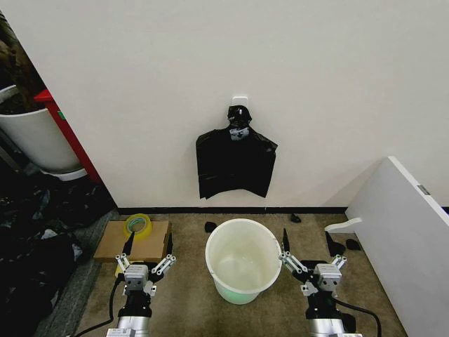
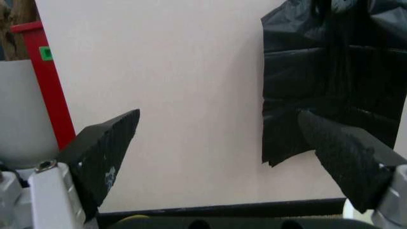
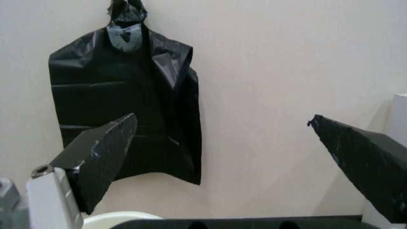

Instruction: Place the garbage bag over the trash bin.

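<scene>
Head view: trash bin [image 1: 243,261] stands on the floor, unlined, between the left end effector [image 1: 146,247] and right end effector [image 1: 307,244], both spread wide and empty; the bundle of bags [image 1: 235,163] hangs on the wall above.
Left wrist view: bundle of bags [image 2: 337,81] ahead; no readable writing.
Right wrist view: bundle of bags [image 3: 127,100] ahead; pinch a single layer low down, I judge.

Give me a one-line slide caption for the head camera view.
Both open grippers, left gripper and right gripper, flank the empty trash bin below black bags hanging on the wall.
</scene>
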